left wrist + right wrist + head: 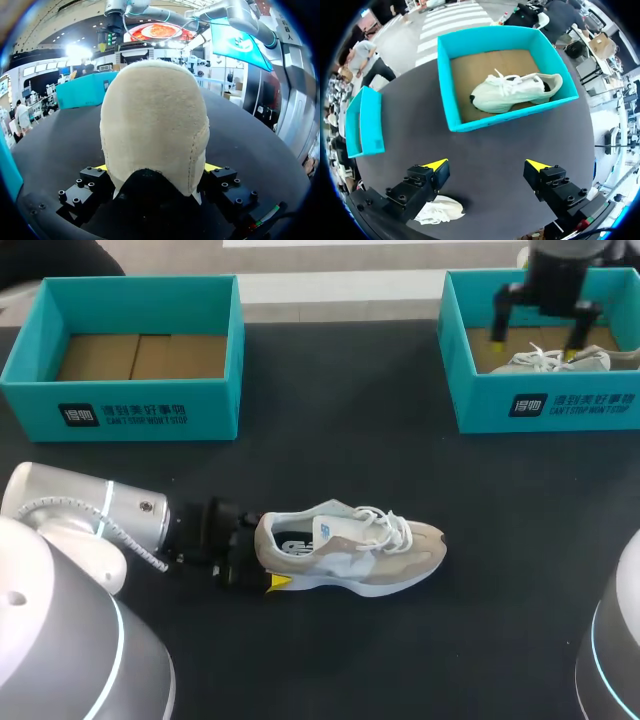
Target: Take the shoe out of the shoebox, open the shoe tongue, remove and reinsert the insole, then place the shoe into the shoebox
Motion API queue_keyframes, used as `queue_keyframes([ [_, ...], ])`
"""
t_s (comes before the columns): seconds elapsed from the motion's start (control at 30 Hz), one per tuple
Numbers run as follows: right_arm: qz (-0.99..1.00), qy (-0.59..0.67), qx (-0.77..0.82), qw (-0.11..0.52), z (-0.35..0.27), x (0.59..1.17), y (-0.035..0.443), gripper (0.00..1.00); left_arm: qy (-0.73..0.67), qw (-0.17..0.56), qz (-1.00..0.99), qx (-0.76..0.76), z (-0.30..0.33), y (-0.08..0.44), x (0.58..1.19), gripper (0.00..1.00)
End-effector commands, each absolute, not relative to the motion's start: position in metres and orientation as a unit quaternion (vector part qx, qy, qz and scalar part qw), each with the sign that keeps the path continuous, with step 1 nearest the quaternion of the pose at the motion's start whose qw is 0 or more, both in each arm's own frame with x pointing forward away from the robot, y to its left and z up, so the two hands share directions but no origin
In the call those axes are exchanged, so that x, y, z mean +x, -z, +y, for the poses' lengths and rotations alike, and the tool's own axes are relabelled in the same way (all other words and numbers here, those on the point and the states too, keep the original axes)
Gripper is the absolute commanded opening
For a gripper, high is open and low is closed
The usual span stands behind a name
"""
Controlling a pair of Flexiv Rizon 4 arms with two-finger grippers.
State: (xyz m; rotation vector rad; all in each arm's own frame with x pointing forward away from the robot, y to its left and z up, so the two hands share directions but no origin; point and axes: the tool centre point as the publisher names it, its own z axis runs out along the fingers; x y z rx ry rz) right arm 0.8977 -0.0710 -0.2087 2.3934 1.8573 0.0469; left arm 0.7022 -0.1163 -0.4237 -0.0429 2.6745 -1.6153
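Observation:
A beige and white shoe (350,548) lies on its sole on the black table, toe pointing right. My left gripper (265,554) is at its heel, one yellow tip showing at the near side. In the left wrist view the padded heel (155,125) fills the space between the fingers of the left gripper (156,168), and both yellow tips press against its sides. My right gripper (535,344) hangs open over the right teal shoebox (545,405), which holds a second white shoe (515,92). In its own view the right gripper (487,167) has nothing between its fingers.
An empty teal shoebox (130,400) with a cardboard floor stands at the back left. In the right wrist view it appears as the left shoebox (365,125). Bare black table lies between the two boxes and in front of the shoe.

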Motion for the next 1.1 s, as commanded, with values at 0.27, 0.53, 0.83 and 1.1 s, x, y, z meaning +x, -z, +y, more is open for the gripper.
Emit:
queue_keyframes([
  [0.27,0.657,-0.002,0.752,0.047,-0.02,0.876,0.227,1.0,0.515,0.008,0.857,-0.013,-0.119,0.426,0.703,0.0],
  [0.53,0.657,-0.002,0.752,0.047,-0.02,0.876,0.227,1.0,0.515,0.008,0.857,-0.013,-0.119,0.426,0.703,0.0],
  [0.83,0.657,-0.002,0.752,0.047,-0.02,0.876,0.227,1.0,0.515,0.008,0.857,-0.013,-0.119,0.426,0.703,0.0],
  [1.1,0.673,0.008,0.737,0.062,0.01,0.844,0.222,1.0,0.515,0.008,0.857,-0.013,-0.119,0.426,0.703,0.0],
])
